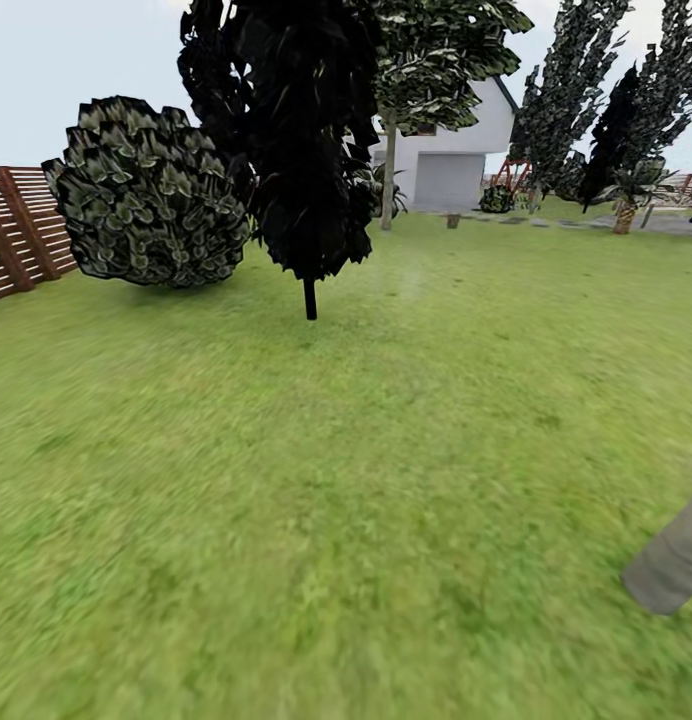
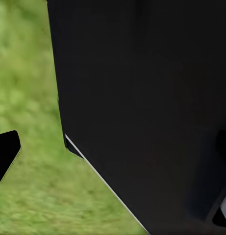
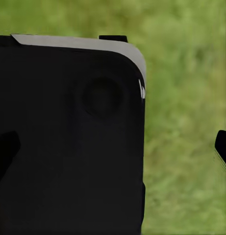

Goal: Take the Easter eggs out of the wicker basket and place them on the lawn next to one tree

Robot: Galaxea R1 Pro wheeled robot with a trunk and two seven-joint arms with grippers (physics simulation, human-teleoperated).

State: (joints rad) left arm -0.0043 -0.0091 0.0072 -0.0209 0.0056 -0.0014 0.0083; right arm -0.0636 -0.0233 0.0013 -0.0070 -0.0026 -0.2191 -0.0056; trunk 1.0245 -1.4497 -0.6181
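Robot looks in transit. Head view: wide mottled green lawn [image 1: 316,520] across most of the frame, slightly blurred in the lower half. No eggs or basket visible here, so the step in hand is probably locating or driving, not grasping.

Landmarks, head view:
- round dark-green bush [image 1: 146,195], upper left, just in front of the brown horizontal-slat wooden fence [image 1: 16,230] at the left edge
- thin-stemmed black-leaved tree [image 1: 296,150], upper centre, stem meeting the grass just right of the bush
- white house [image 1: 451,150] further back, upper centre-right, more dark trees to its right
- pale grey-beige slanted shape [image 1: 671,560] at the lower right edge; could be the thick tree trunk, cut off by the frame, can't confirm

Grippers: both wrist views are mostly blocked by a large black robot body panel [image 2: 147,107] with grass beside it. In the left wrist view a dark fingertip [image 2: 5,152] pokes in at the edge; likewise one at the edge in the right wrist view [image 3: 223,147]. Opening width: can't tell for either, and nothing seen held.

How to do this well, my read:
- pan head or turn base until basket is in frame before committing to a heading
- arms look tucked against the body; leave them so while driving
- pick the drop tree now; the lower-right trunk candidate is nearest, worth verifying
- stop with basket centred and low in the head view, then reach out
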